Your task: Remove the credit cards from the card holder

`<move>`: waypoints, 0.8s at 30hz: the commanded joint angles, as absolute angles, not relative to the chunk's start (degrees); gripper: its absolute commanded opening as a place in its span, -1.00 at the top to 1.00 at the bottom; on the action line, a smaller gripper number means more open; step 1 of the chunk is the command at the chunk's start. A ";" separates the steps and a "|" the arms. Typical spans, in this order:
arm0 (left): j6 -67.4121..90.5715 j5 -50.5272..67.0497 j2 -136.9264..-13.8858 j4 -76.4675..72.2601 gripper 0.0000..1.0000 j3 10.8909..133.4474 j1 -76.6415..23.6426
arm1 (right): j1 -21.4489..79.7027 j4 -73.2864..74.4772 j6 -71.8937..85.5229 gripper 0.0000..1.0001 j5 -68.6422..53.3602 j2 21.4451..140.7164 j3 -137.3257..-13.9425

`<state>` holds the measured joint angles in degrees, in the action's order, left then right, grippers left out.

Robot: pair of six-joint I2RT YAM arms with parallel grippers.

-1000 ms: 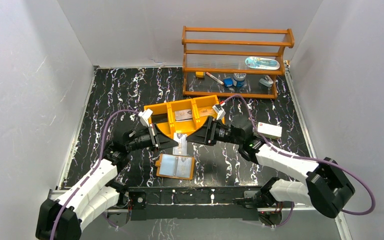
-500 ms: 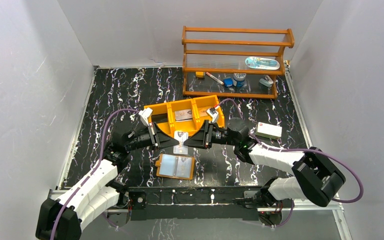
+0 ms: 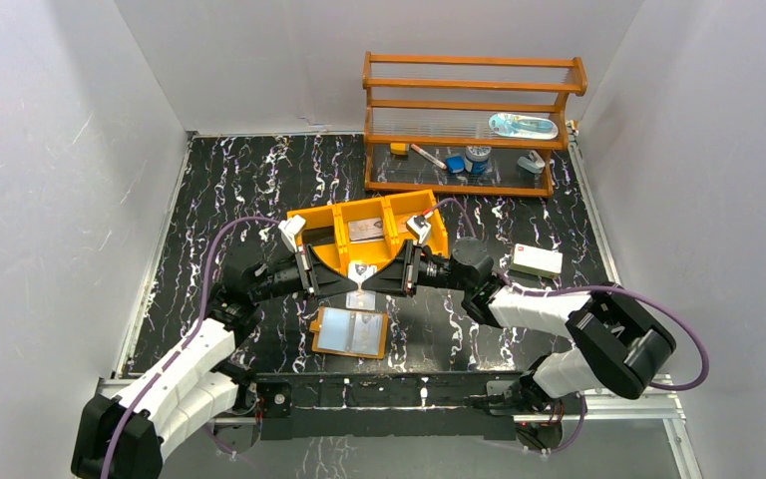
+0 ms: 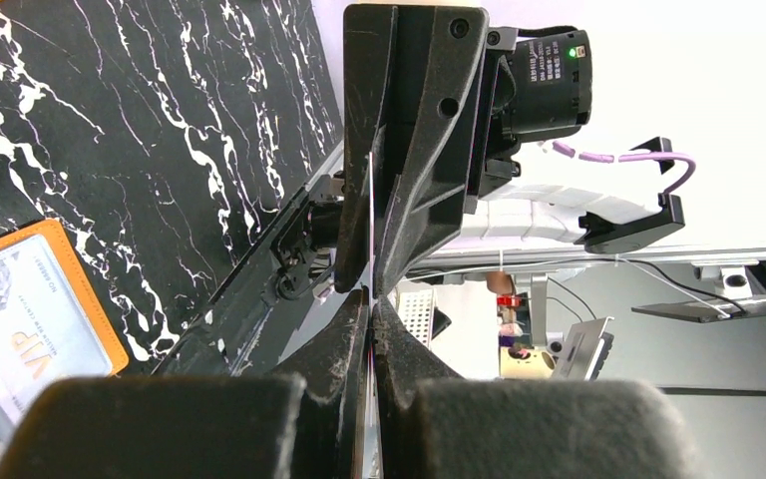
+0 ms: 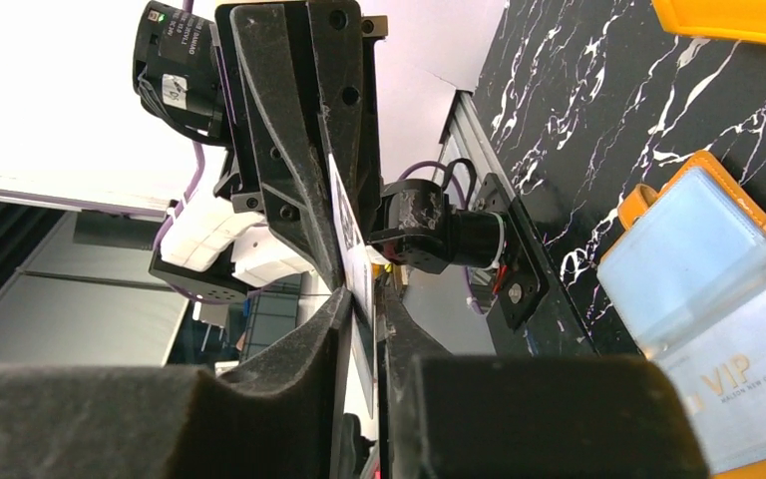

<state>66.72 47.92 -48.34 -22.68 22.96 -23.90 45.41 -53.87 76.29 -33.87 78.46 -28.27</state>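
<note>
Black marble-patterned table [image 3: 239, 190]: the left gripper [image 3: 349, 276] is clamping a whitish credit card [image 3: 360, 294] just beyond the card holder [image 3: 349, 332], lying open and flat; the right gripper [image 3: 372, 275] is straddling the same card, its grip impossible to confirm.

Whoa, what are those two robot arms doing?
They are passing a thin whitish plastic card from one to the other. The left pincer is shut on one end and the right pincer is closing on the other end, up in the air above the black marbled table. Just below, the orange-tan leather folding card holder lies open, with a card marked VIP in its shiny pocket. Behind the pincers, an orange plastic tray has a grey card in its middle compartment.
</note>
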 commanded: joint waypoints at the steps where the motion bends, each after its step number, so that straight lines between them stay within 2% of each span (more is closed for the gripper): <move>1: 65.37 50.27 -48.23 -22.62 1.00 23.25 -24.08 | 45.62 -59.70 77.32 0.62 -34.50 78.92 -27.72; 4: 63.72 50.00 -48.32 -20.39 1.00 23.88 -24.08 | 45.62 -59.86 77.33 0.78 -33.43 78.15 -26.57; 5: 62.44 49.48 -48.33 -18.29 0.96 24.43 -24.08 | 45.57 -59.29 77.08 0.81 -33.07 77.80 -26.33; 6: 60.47 48.54 -48.17 -14.81 0.84 25.43 -24.08 | 45.61 -58.26 76.59 0.84 -32.79 77.30 -26.29; 8: 56.55 46.07 -47.52 -7.97 0.46 27.53 -24.09 | 45.61 -55.51 75.22 0.91 -32.15 76.29 -26.43; 9: 54.83 44.76 -46.86 -4.86 0.22 28.78 -24.08 | 45.61 -53.95 74.56 0.92 -31.65 75.71 -26.52; 10: 52.96 42.82 -46.28 -1.64 -0.11 30.00 -24.08 | 45.62 -52.15 73.70 0.93 -31.04 75.07 -26.65; 16: 41.66 25.60 -43.29 20.95 -0.95 38.97 -24.08 | 45.40 -34.43 65.23 0.99 -24.66 69.66 -29.95; 21: 34.93 9.08 -43.05 33.98 -0.97 45.09 -24.08 | 45.35 -8.75 52.82 1.00 -13.58 66.10 -38.62; 24: 33.56 0.06 -43.24 37.94 -0.97 46.76 -24.08 | 45.37 -0.73 46.62 1.00 -7.84 65.48 -43.26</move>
